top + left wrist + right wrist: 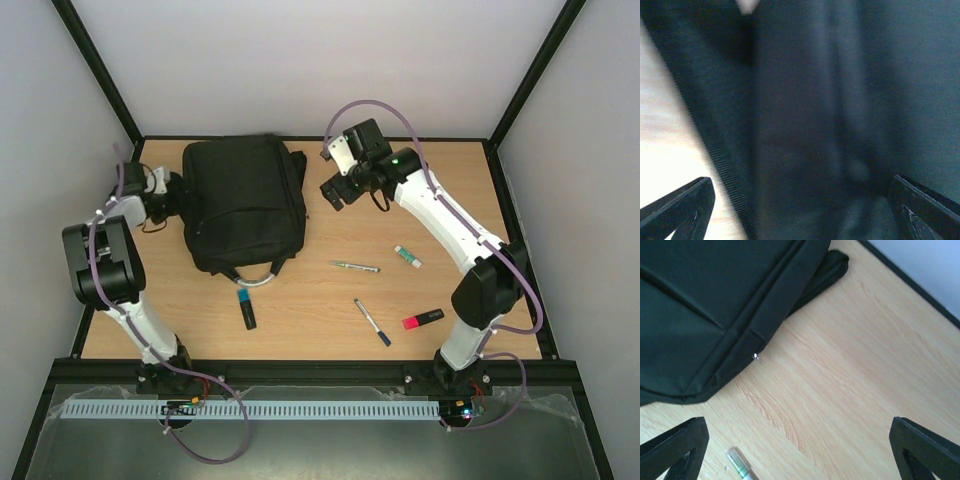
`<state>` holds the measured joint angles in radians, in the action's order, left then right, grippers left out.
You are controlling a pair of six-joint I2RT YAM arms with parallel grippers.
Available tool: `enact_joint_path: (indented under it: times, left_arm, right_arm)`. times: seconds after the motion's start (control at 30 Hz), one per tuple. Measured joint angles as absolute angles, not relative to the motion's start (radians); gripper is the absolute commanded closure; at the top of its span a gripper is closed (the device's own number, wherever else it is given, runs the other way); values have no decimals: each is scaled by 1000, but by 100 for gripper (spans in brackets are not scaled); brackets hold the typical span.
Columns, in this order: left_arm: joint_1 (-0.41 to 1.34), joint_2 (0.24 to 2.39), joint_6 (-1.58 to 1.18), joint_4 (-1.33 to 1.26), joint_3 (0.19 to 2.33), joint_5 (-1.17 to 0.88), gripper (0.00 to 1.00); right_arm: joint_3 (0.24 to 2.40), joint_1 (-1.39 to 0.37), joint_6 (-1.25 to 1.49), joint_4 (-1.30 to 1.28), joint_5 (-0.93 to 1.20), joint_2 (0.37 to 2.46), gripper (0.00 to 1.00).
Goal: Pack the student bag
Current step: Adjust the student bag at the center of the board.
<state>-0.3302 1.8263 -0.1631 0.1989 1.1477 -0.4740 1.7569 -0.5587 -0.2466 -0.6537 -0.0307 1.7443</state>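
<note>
Five small writing things lie loose on the table (300, 340), all outside the student bag (243, 205).

**Student bag.** Large, black, soft woven fabric with a rounded-rectangle outline. It lies flat at the far left of the table, its grey loop handle (258, 283) toward the arms. It looks shut, as far as can be seen. The seams are raised, and a ribbed strap (826, 272) pokes out at one corner. A small bright metal speck (755, 356) on the edge is probably a zip pull.

**Left end effector** (172, 196). Jaws wide and empty, close against the bag's left side. Its own camera shows blurred dark weave and some pale table.

**Right end effector** (333, 195). Jaws wide and empty, raised near the bag's right edge and apart from it.

**Loose stock.**
- Blue-capped marker (246, 309), just beside the handle.
- Thin silver pen (356, 267).
- Short white-and-green stick (407, 257).
- Slim blue-tipped pen (372, 323).
- Red highlighter (423, 319).

All are hard, smooth and narrow, so they are likely to roll when nudged.

**Handling note.** Packing appears not yet begun, and the bag likely needs opening first. Limp cloth bunches, so one arm should pin the fabric beside the zip. The other should grip the pull squarely and draw it along the seam line, not upward.
</note>
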Motion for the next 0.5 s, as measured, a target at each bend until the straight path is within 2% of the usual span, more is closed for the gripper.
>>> enact_joint_path:
  times: [0.5]
  left_arm:
    - [95,1898,-73,219,1292,-475,1]
  right_arm:
    - [1596,-556,-274,-661,-82,1733,1]
